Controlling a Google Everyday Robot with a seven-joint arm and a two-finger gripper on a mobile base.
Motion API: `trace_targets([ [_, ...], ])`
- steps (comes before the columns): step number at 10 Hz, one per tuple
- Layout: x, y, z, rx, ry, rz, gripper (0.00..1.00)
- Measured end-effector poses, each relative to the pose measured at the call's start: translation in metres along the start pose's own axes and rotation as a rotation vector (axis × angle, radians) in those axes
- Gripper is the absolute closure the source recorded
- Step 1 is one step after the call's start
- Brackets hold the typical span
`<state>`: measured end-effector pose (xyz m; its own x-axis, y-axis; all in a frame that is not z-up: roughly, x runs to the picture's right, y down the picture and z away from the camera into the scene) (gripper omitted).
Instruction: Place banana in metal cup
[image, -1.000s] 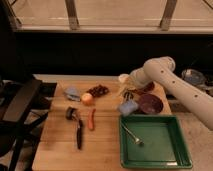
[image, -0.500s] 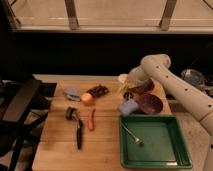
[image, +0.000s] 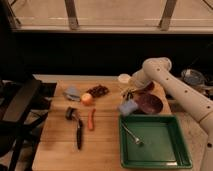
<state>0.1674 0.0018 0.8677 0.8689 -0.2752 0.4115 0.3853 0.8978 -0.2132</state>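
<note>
My gripper (image: 129, 93) hangs low over the wooden table (image: 60, 150), between the cream-white cup (image: 124, 78) behind it and the blue sponge (image: 127, 107) in front of it. The purple bowl (image: 150, 104) lies just to its right. I cannot make out the pale yellow banana; it may be hidden at the gripper. The small dark metal cup does not show clearly either; the wrist covers the spot behind the purple bowl.
A round orange fruit (image: 87, 99), dark grapes (image: 98, 90) and a grey-blue object (image: 72, 92) lie mid-table. An orange carrot (image: 91, 120) and a black peeler (image: 77, 126) lie in front. A green tray (image: 172, 157) holds a fork (image: 132, 135). A silvery round vessel (image: 192, 76) sits far right.
The elbow has swung slightly left and up. The gripper stays at about the same spot by the cream cup and the sponge. The table objects have not moved.
</note>
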Motion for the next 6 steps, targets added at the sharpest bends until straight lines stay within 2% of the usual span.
trace_targets([
  [4, 0.006, 0.013, 0.011, -0.024, -0.005, 0.036, 0.30],
  [6, 0.009, 0.015, 0.007, -0.021, 0.010, 0.039, 0.30],
])
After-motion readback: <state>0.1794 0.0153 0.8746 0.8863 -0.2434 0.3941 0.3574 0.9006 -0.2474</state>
